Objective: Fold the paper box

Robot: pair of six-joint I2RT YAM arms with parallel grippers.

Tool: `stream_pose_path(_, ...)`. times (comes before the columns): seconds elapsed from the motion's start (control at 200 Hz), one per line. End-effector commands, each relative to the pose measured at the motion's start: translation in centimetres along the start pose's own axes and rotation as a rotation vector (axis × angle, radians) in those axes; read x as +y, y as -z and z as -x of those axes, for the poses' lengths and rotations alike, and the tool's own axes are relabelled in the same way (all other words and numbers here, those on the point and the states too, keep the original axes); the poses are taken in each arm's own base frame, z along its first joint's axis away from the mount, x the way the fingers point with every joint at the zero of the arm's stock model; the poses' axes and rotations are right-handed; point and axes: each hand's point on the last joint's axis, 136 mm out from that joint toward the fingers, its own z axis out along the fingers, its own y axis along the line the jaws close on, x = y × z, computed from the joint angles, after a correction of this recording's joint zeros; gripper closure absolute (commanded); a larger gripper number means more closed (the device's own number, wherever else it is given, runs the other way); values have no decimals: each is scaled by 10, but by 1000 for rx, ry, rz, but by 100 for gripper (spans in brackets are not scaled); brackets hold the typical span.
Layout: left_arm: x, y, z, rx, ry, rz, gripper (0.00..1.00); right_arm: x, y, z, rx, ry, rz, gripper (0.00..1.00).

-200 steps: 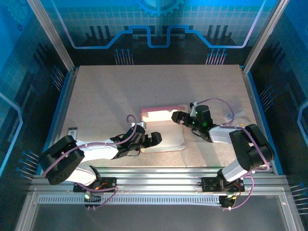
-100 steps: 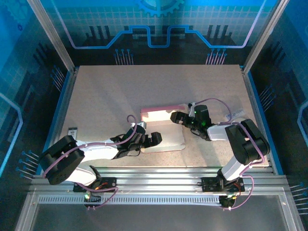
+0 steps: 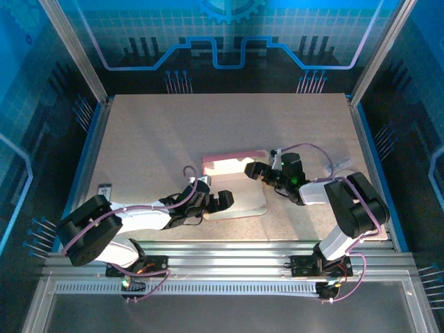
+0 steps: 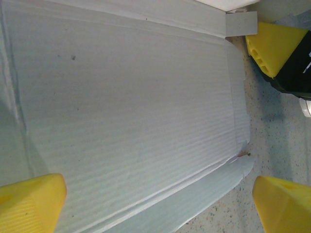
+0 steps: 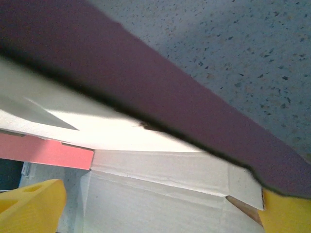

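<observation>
The paper box [image 3: 239, 194] lies in the middle of the table, whitish inner face up, with its pink back flap [image 3: 229, 157] standing up. My left gripper [image 3: 220, 201] hovers open over the box's near left part. In the left wrist view the pale panel [image 4: 126, 107] spans the space between the left gripper's [image 4: 155, 211] yellow fingertips [image 4: 29, 201]. My right gripper [image 3: 254, 168] is open at the box's right end, by the raised flap. The right wrist view has the dark pink flap [image 5: 170, 97] above the right gripper [image 5: 160, 216], and the white inner face [image 5: 160, 194] between its fingertips [image 5: 31, 204].
A small dark item [image 3: 105, 189] lies near the table's left edge. A pale small item [image 3: 338, 165] sits at the right, behind the right arm. Metal frame rails [image 3: 222, 253] run along the near edge. The right gripper's yellow finger [image 4: 274, 46] pokes into the left wrist view.
The right arm has drawn its elbow in and its gripper has crept slightly left toward the raised flap. The left arm and the box have not moved.
</observation>
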Motion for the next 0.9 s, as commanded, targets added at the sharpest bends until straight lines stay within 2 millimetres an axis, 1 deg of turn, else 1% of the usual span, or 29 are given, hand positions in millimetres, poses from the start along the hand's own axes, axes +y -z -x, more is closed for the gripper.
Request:
stream_pose_path(0.0, 32, -4, -29, 94, 7, 99, 1, 18, 5, 7, -31, 27, 70, 0)
stream_pose_path(0.165, 31, -4, -30, 96, 5, 96, 1, 22, 4, 8, -24, 23, 92, 0)
stream_pose_path(0.555, 29, -4, -30, 94, 3, 91, 1, 28, -6, -5, 33, 27, 110, 0)
stream_pose_path(0.751, 29, -4, -30, 94, 3, 91, 1, 26, -11, -11, 61, 25, 95, 0)
stream_pose_path(0.896, 27, -4, -31, 89, -8, 74, 1, 29, -15, -17, 86, 48, 76, 0)
